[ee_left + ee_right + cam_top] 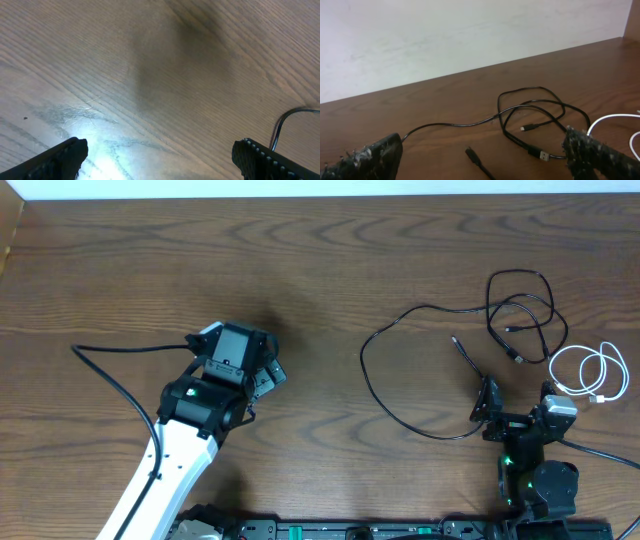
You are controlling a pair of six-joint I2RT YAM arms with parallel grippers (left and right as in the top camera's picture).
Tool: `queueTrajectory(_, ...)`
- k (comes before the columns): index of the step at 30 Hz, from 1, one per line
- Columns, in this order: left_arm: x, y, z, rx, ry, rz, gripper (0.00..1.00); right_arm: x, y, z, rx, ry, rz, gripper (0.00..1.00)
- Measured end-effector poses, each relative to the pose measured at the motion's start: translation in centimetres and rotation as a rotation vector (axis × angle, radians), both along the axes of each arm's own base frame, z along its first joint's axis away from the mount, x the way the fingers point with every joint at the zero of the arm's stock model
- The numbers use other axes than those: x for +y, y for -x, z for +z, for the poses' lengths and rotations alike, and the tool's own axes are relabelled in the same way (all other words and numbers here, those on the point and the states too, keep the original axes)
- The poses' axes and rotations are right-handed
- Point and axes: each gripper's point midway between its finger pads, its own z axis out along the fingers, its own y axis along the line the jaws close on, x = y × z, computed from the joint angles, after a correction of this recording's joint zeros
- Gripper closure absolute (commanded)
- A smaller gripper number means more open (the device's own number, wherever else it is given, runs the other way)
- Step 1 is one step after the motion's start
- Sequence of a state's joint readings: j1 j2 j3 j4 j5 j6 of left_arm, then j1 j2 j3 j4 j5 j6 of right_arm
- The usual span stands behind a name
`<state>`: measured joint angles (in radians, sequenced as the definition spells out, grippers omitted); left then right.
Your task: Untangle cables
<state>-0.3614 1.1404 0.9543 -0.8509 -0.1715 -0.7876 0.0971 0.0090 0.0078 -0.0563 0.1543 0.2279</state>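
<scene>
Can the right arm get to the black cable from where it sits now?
Probably yes. The right gripper is open, and the black cable lies on the table just ahead of it with nothing between them. The white cable lies off to its right.

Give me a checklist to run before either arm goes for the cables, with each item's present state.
1. Right gripper open and empty: ok.
2. Left gripper open and empty: ok, only bare table beneath it.
3. Black cable in front of the right gripper: ok, one plug end lies just ahead of it.
4. Black cable free of self-crossings: not ok, its loops overlap.
5. White cable apart from the black cable: cannot tell, they run very close at the coil's edge.
6. Left gripper near the cables: ok, the black cable's loop lies close by, to its right.
</scene>
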Motion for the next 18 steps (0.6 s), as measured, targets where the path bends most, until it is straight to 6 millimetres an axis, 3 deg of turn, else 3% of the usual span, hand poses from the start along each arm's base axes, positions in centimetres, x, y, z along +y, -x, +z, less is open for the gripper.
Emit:
queueTrajectory(3, 0.4, 1.0, 1.1, -0.021, 0.007, 0.0, 0.02, 0.0, 0.0, 0.0, 0.0, 0.0, 0.0, 0.01)
queueTrajectory(8, 1.8, 2.1, 5.5, -0.21, 0.029, 0.029, 0.02, 0.0, 0.0, 0.0, 0.001, 0.0, 0.0, 0.01)
queueTrajectory(12, 3.4, 4.2, 8.2, -0.365, 0.054, 0.063, 0.02, 0.0, 0.0, 0.0, 0.0, 0.0, 0.0, 0.01)
queueTrajectory(18, 6.4, 8.6, 8.7, -0.453, 0.052, 0.13, 0.02, 0.0, 0.0, 0.0, 0.0, 0.0, 0.0, 0.01)
